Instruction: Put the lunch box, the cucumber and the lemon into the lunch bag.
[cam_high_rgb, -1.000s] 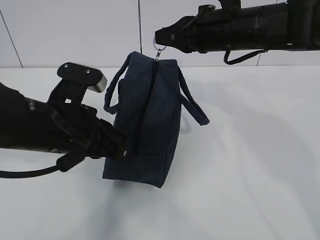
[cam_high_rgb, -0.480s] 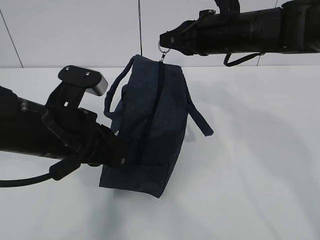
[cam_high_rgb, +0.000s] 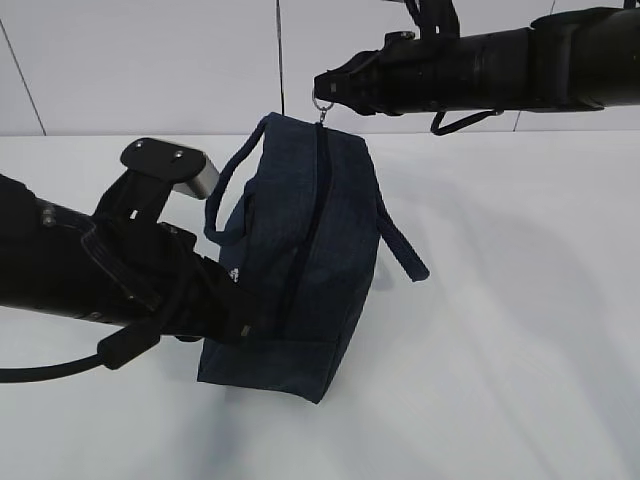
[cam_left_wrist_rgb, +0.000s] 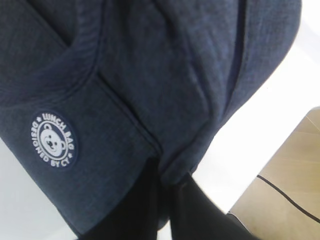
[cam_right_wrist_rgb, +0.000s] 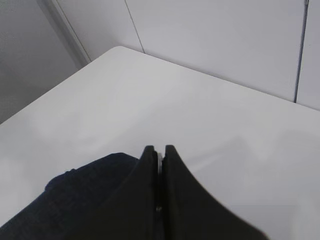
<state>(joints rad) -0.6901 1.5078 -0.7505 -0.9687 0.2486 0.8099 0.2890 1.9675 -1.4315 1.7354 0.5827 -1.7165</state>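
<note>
— So, what's on the left?
— Left gripper (cam_high_rgb: 240, 318) pinches the lunch bag's (cam_high_rgb: 300, 270) lower fabric; the bag stands on the white table (cam_high_rgb: 520, 330).
— And right?
— Right gripper (cam_high_rgb: 322, 90) is clamped on the metal ring pull (cam_high_rgb: 322, 104) atop it.

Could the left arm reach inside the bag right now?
Probably not. The zipper looks closed along the bag, and the left claw is clamped on the bag's lower side, while the right claw holds the ring pull.
</note>
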